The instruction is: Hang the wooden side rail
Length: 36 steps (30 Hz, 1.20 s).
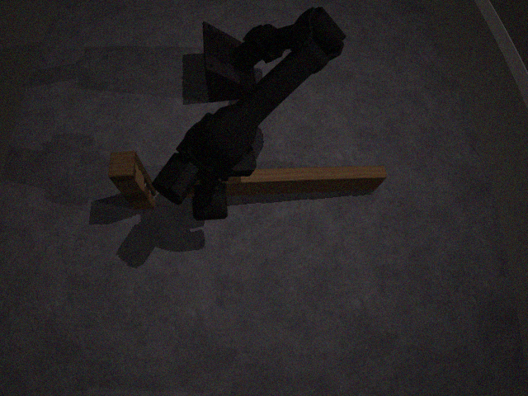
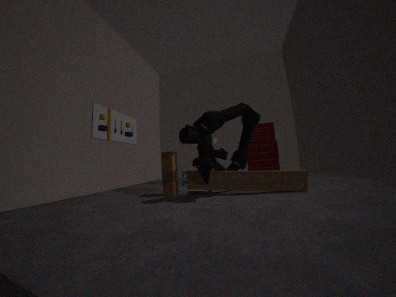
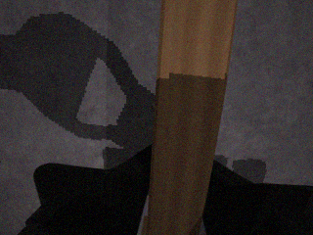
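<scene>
Fingers (image 2: 205, 179) are clenched on the wooden side rail (image 1: 307, 174) (image 2: 255, 180) (image 3: 191, 113), which is gripped near its hooked end. One finger is seen against the rail's near face in the exterior view, and in the wrist view the rail is flanked on both sides by dark finger parts.

The headboard post (image 1: 122, 165) (image 2: 169, 174) is stood upright on the table (image 1: 298, 298) (image 2: 208, 242) (image 3: 274, 73), just beside the hooked end. Between post and rail a narrow gap is left, into which the steel hooks (image 2: 184, 174) are extended (only dimly lit, so their fine shape cannot be told). No hanging has been achieved: the rail's body is held apart from the post. Whether the far end is touched by the table cannot be told for certain, though it is seen low, close to the surface.

Above the rail the black arm (image 1: 281, 85) (image 2: 223, 116) is bent, and behind it a red cabinet (image 2: 263, 151) is partly hidden.
</scene>
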Tool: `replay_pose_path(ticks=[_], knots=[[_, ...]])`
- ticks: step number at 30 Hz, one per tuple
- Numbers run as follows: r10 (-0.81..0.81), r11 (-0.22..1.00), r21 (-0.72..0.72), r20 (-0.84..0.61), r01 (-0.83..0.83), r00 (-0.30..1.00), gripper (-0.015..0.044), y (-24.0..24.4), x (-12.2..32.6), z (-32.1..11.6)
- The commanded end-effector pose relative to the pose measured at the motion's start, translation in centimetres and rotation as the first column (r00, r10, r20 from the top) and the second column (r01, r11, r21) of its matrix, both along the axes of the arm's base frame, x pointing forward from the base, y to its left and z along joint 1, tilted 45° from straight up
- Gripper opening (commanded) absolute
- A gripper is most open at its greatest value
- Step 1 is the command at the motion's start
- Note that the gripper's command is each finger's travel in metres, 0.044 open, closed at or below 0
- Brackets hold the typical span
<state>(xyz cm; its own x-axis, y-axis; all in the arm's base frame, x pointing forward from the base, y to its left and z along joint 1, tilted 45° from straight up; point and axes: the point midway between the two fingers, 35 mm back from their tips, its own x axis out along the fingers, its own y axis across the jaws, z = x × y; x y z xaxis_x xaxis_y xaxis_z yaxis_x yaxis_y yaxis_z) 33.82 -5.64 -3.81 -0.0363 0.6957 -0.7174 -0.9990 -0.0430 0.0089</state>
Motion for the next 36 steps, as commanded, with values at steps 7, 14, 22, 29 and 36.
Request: replay_pose_path(ticks=[7,14,22,29,36], knots=[[-0.003,1.000,-0.006,0.007,0.003,1.000,0.0000,-0.52,0.00,-0.08],[-0.003,1.000,-0.006,0.007,0.003,1.000,0.0000,-0.59,0.05,-0.08],[-0.003,1.000,-0.006,0.007,0.003,1.000,0.0000,-0.68,0.11,-0.08],[-0.003,1.000,-0.006,0.007,0.003,1.000,0.0000,-0.75,0.17,-0.08],[-0.003,1.000,-0.006,0.007,0.003,1.000,0.0000,-0.83,0.22,-0.08]])
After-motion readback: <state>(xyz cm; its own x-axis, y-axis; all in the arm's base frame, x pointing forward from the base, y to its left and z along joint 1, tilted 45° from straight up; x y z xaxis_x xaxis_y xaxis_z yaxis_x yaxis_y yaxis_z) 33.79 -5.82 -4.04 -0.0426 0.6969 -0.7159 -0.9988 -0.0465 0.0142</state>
